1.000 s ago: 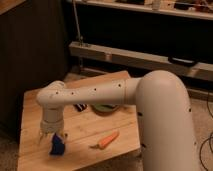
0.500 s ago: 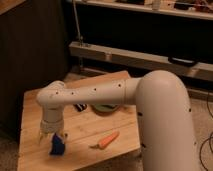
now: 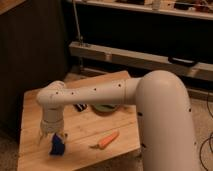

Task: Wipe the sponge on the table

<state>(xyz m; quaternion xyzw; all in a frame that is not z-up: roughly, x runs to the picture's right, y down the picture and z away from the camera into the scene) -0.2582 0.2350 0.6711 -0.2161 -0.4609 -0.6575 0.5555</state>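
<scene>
**Sponge** (image 3: pixel 56 146): dark blue, at the near left of the table (image 3: pixel 85 129).

**Gripper** (image 3: pixel 52 136): directly above the sponge, pointing down, jaws spread wide on either side of it and not clamped.

**Risks:**
- If you close off-centre, the soft block may tip or squirm out.
- If your grip is light, it could slip mid-wipe.

**Carrot** (image 3: pixel 106 140): lies to the right, so a long stroke could sweep it over the front edge.
</scene>
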